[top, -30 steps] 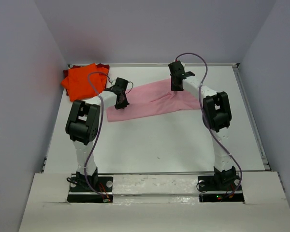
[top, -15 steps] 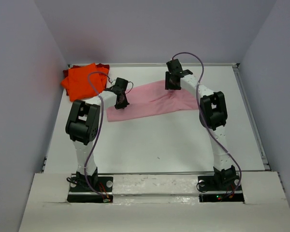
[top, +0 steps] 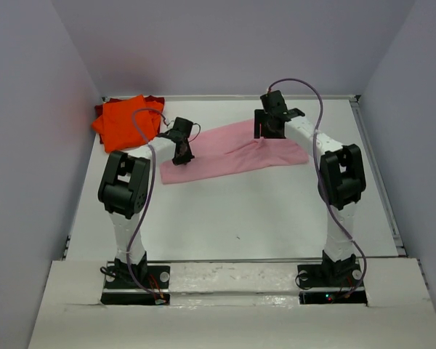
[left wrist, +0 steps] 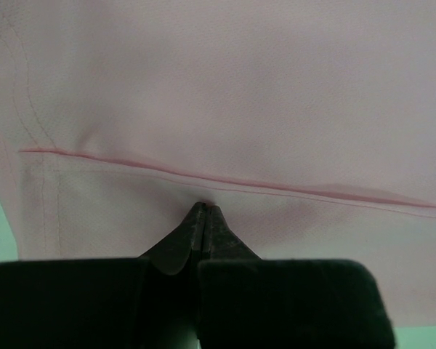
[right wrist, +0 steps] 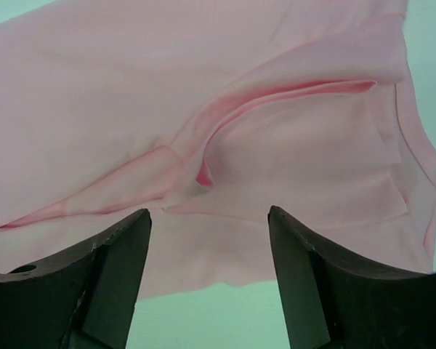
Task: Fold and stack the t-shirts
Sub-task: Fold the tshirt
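Your right arm has swung outward over the last second. Its elbow now stands beyond the right end of the light pink cloth t-shirt (top: pixel 225 153), so that end is uncovered. The right gripper (top: pixel 266 129) has gone from partly closed to spread wide.

That claw hangs over the pink shirt's far edge, right of its middle. In the right wrist view the right gripper (right wrist: pixel 209 212) has its two black fingers (right wrist: pixel 116 262) well apart with nothing between them. Past them the pink shirt (right wrist: pixel 131 109) shows a raised, curved fold with a deeper pink shadow inside. You cannot tell from these views whether the fingertips touch the cloth.

Your left gripper (top: pixel 183 151) is at the pink shirt's left end. In the left wrist view the left gripper (left wrist: pixel 205 211) is pressed together. Its tips pinch the pink shirt (left wrist: pixel 240 87) just below a stitched hem seam, and the cloth puckers at that spot.

The pink shirt itself lies as a long slanted band on the white table (top: pixel 240 211), its left end nearer the arm bases.

Beyond that left end, towards the far left corner and apart from the pink shirt, a folded bright orange cloth t-shirt (top: pixel 123 120) lies on a dark red cloth t-shirt (top: pixel 100 109). Only the red shirt's edges show.
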